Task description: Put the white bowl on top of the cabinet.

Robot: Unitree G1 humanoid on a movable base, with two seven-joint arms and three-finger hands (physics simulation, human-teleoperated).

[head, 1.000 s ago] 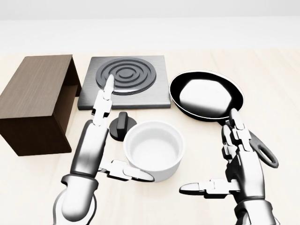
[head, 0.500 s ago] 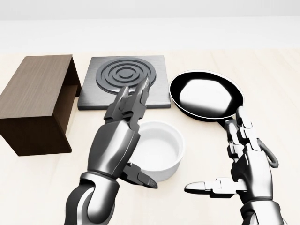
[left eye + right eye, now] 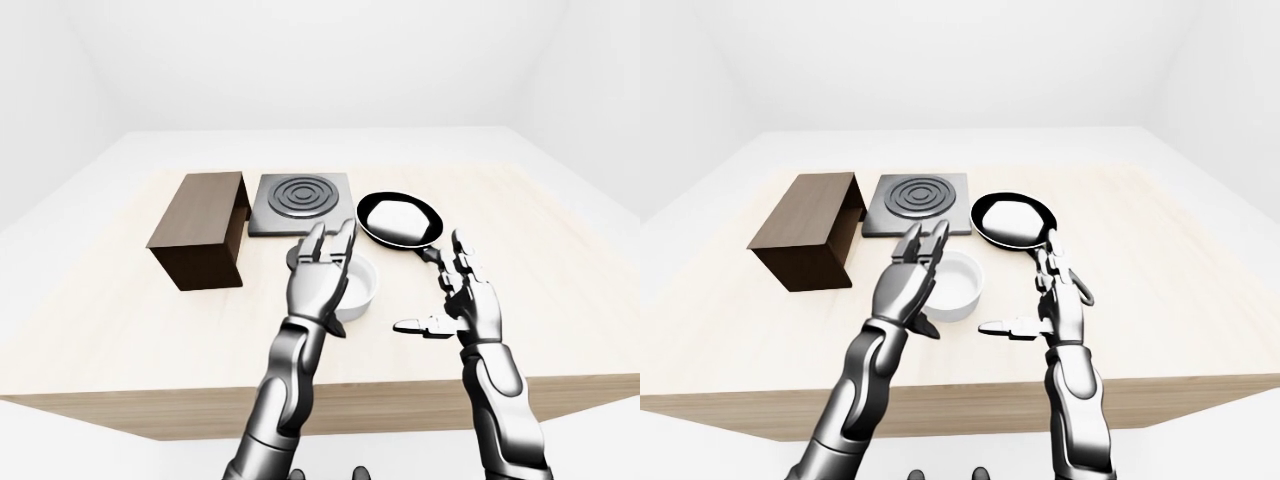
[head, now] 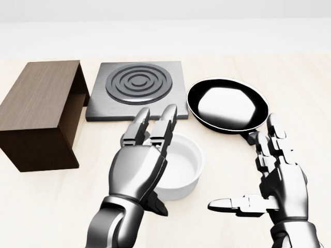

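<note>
My left hand (image 4: 138,168) spread over white bowl (image 4: 181,166) (fingers released) | right hand (image 4: 279,183) right of bowl, fingers released | cabinet (image 4: 40,113) left of bowl

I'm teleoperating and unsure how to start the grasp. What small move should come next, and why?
Probably lower the open left hand and close its fingers on the near rim of the round white bowl, since it stands over the bowl's left edge, gripping nothing; the right hand waits open.

You face a pale wooden table (image 3: 120,330) in a bare white room, its plain walls (image 3: 300,60) evenly lit, without visible windows.
</note>
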